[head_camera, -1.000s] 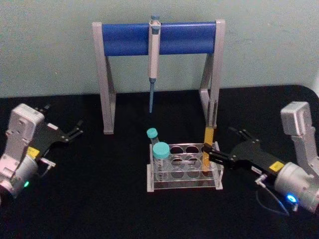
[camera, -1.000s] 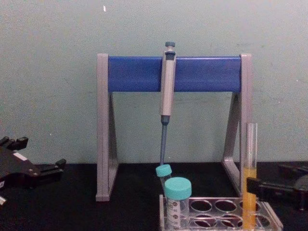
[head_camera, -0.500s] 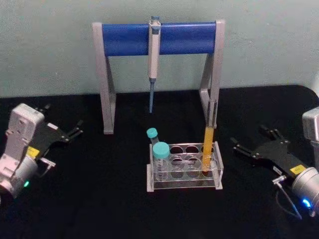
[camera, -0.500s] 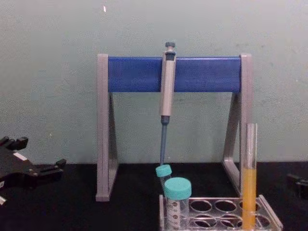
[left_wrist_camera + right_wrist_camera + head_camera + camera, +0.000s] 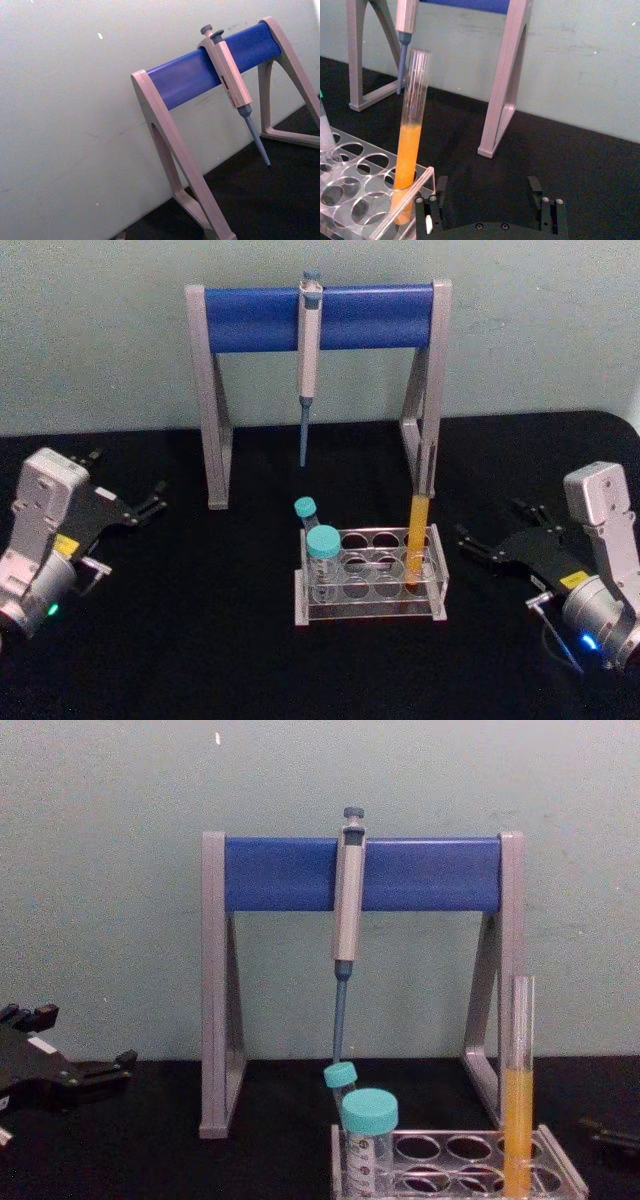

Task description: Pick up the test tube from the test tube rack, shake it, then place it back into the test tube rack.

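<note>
Standing upright in the rightmost hole of the test tube rack (image 5: 368,585), on the front row as far as we can tell, the test tube (image 5: 416,540) rises far above the rack's top, its lower half filled with orange-yellow liquid and its top uncapped. We see our right claw (image 5: 478,540) on the black surface (image 5: 200,640) just to the right of the rack, apart from the tube, its two fingers spread wide with nothing between them; the right wrist view shows the tube off to the left of both those fingers. Our left claw (image 5: 150,502) rests well off to the left of the rack, near the surface's left edge, its fingers also apart and holding nothing. Two teal-capped tubes (image 5: 322,560) lean in the rack's left end. Behind the rack stands the grey-and-blue pipette stand (image 5: 318,318), with a pipette (image 5: 308,360) hanging from its blue bar, tip pointing down.
</note>
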Motion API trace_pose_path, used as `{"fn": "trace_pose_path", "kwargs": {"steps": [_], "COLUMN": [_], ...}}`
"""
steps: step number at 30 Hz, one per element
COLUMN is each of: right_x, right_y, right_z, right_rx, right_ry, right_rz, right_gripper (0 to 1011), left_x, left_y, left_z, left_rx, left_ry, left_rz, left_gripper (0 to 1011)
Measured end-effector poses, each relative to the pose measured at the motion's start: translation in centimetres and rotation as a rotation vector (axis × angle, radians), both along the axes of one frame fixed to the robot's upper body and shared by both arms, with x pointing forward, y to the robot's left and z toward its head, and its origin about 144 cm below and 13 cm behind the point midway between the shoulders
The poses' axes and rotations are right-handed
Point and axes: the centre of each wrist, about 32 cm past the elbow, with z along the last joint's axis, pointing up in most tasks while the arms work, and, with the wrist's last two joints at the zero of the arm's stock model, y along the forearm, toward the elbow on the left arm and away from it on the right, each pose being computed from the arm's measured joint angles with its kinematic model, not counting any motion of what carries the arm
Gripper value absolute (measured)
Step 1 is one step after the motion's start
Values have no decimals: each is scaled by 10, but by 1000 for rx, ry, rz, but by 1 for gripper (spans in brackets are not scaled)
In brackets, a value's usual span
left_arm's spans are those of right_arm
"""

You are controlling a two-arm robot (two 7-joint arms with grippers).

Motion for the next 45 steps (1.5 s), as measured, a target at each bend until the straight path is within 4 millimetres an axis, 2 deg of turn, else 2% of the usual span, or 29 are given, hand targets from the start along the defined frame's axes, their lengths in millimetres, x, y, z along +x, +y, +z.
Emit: {"fn": "trace_pose_path", "kwargs": {"steps": [9,45], "right_x": [7,7], "right_y": [4,3], "right_z": [-9,-8], "right_rx": [4,3], "right_ry": [25,21], "right_rz": [12,12], "right_gripper": [1000,1000], "left_x": [0,0], "left_y": [0,0], "left_z": [0,0], "left_rx": [0,0], "left_ry": [0,0], "left_rz": [0,0], "left_gripper": [1001,1001]}}
